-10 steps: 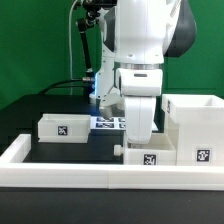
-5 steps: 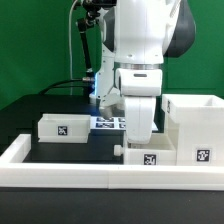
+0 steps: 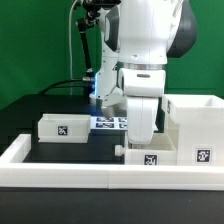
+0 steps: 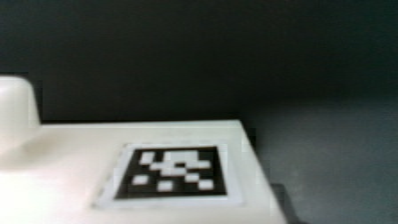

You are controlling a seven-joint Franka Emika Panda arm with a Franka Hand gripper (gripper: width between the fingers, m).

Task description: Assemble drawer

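In the exterior view a small white drawer tray (image 3: pixel 133 156) with a square marker sits against the front border wall, next to the tall white open casing (image 3: pixel 196 135) on the exterior view's right. My gripper (image 3: pixel 142 142) hangs straight down onto this tray, and its fingertips are hidden. A second small tray (image 3: pixel 62 127) with a marker lies apart on the exterior view's left. The blurred wrist view shows the tray's white face (image 4: pixel 80 150) very close, with its marker (image 4: pixel 173 172) and a rounded white knob (image 4: pixel 15 112). No fingers show there.
A low white border wall (image 3: pixel 60 170) runs along the front and sides of the black table. The marker board (image 3: pixel 108 123) lies flat behind the gripper. Black cables and a stand (image 3: pixel 82 60) rise at the back.
The gripper and wrist have shifted slightly toward the exterior view's right. The trays and casing have not moved.
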